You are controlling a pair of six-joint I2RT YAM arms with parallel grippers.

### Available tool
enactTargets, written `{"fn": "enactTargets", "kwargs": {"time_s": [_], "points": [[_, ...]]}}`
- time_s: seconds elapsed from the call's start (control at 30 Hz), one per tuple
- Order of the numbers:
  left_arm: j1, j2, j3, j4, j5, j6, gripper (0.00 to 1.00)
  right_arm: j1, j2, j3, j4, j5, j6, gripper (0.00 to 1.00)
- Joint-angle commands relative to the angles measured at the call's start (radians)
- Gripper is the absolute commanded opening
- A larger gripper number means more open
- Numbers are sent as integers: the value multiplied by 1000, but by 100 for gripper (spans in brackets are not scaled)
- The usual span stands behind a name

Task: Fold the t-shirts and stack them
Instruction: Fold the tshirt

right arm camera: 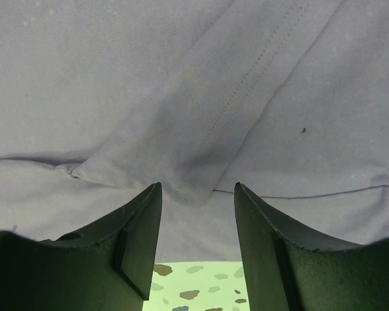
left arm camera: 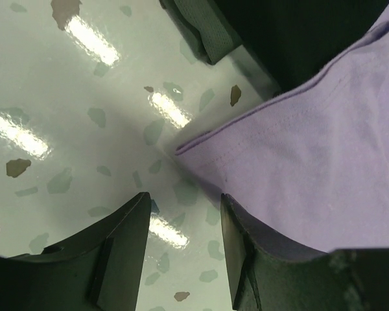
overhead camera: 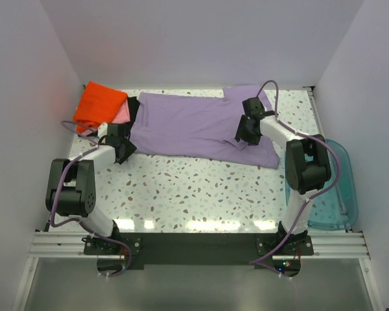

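A large lavender t-shirt (overhead camera: pixel 194 126) lies spread flat across the back of the table. At its left end sit folded squares: an orange t-shirt (overhead camera: pixel 100 103) on top, a pink one (overhead camera: pixel 121 115) under it, and a black one (overhead camera: pixel 133 109) beneath them. My left gripper (overhead camera: pixel 126 150) is low at the lavender shirt's near-left corner (left arm camera: pixel 298 162). It stands open (left arm camera: pixel 185 210), with only bare table between its fingers. My right gripper (overhead camera: pixel 242 138) hovers open (right arm camera: pixel 198 194) over the lavender cloth (right arm camera: pixel 117 78), just in front of a folded sleeve hem (right arm camera: pixel 214 142).
A translucent teal bin (overhead camera: pixel 340 188) rests at the right edge, beside the right arm's base. White walls close in the left, back and right. The speckled tabletop (overhead camera: pixel 194 188) stretches between the shirt and the arm bases.
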Motion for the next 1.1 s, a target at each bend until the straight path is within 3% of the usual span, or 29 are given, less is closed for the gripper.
{"fn": "enactTargets", "kwargs": {"time_s": [0.0,0.17,0.37,0.67,1.0,1.07], "points": [[19,6,5,81,-19,-10,52,-2,5,-11,44,6,8,52],[20,0,-7,162,16,5,52,-2,11,-12,50,-3,7,52],[20,38,17,144,12,-7,49,-2,13,-14,50,-9,5,51],[18,81,56,64,-36,-33,33,-2,17,-22,59,-15,5,51],[19,103,92,35,-50,-24,0,-2,16,-46,73,-7,13,50],[18,106,95,32,-48,-21,0,-2,19,-60,85,-12,18,50]]}}
